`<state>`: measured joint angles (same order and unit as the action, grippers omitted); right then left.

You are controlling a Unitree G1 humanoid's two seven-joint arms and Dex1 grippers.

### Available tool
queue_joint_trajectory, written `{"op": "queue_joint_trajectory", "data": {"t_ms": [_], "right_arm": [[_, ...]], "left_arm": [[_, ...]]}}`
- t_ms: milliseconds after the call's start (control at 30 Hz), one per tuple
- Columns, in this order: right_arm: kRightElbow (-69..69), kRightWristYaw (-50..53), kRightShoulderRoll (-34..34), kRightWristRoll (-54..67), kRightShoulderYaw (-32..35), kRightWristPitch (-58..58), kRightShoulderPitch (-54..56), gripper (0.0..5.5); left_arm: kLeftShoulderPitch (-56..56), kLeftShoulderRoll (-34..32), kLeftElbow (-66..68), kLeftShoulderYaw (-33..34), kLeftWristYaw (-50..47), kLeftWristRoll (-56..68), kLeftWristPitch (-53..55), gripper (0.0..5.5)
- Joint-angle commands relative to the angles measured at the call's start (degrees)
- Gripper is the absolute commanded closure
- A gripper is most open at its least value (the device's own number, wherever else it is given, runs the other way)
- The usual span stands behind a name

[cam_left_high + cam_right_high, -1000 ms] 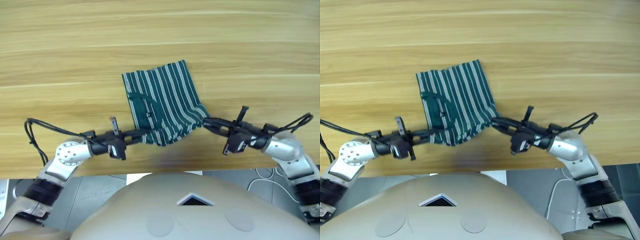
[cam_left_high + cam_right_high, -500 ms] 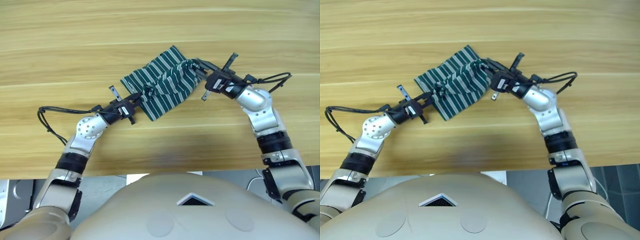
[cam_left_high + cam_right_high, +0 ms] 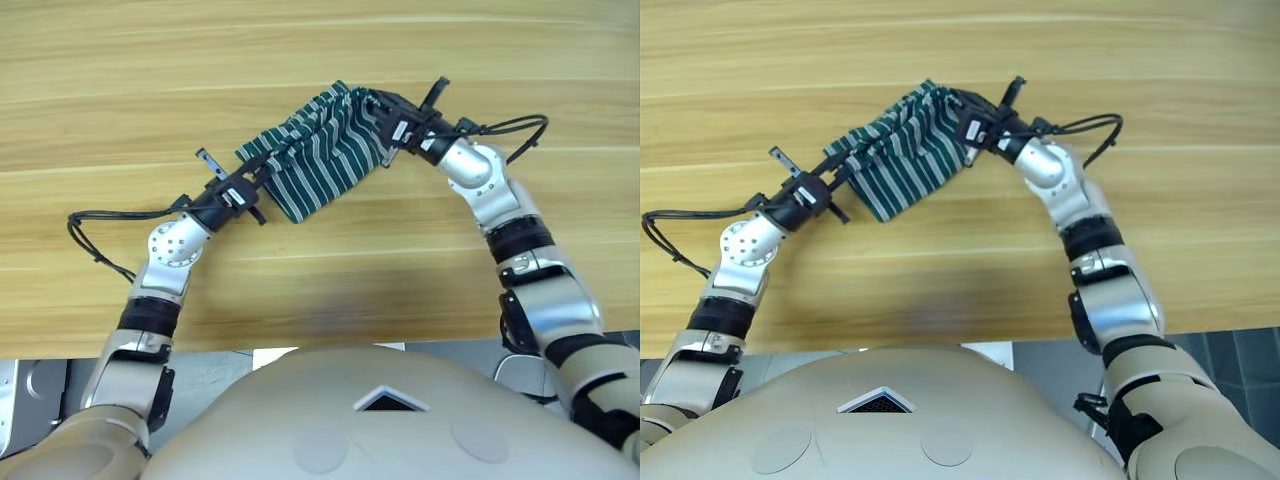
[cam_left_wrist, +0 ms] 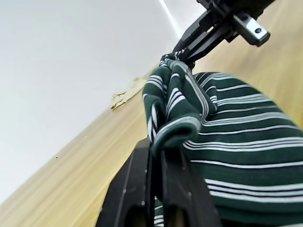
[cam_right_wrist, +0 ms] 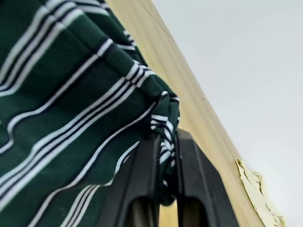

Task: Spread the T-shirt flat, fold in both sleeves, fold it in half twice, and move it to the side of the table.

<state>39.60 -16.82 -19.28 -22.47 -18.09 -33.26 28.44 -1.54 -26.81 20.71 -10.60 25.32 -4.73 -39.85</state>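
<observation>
So the folded green-and-white striped fabric T-shirt [image 3: 325, 152] hangs stretched over the middle of the light wooden table [image 3: 300, 50], left gripper [image 3: 263, 172] pinching one bunched corner, right gripper [image 3: 373, 104] clamped on the opposite one.

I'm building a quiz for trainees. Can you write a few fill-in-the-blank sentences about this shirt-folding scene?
1. The T-shirt is green with ___ stripes.
2. The left gripper and the right gripper are both ___ on it.
3. Under it is a ___ table.
Missing words: white; shut; wooden.
</observation>
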Motion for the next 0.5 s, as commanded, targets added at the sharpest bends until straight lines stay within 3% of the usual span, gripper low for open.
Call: {"op": "queue_joint_trajectory", "data": {"t_ms": [33, 467, 500], "right_arm": [[3.59, 2.43, 1.34, -1.0, -0.37, -0.51, 3.54, 5.28], [17.2, 9.37, 8.81, -5.3, -3.94, -0.26, 11.78, 5.28], [18.98, 10.09, 9.49, -5.79, -4.35, 0.28, 12.79, 4.91]], "left_arm": [[-1.84, 0.46, 2.59, 1.3, -1.46, -1.32, 1.64, 5.47], [-3.99, 3.51, 9.18, 1.39, -5.74, -4.44, 3.02, 5.47], [-4.18, 3.84, 9.61, 1.68, -5.57, -3.69, 3.22, 5.11]]}}
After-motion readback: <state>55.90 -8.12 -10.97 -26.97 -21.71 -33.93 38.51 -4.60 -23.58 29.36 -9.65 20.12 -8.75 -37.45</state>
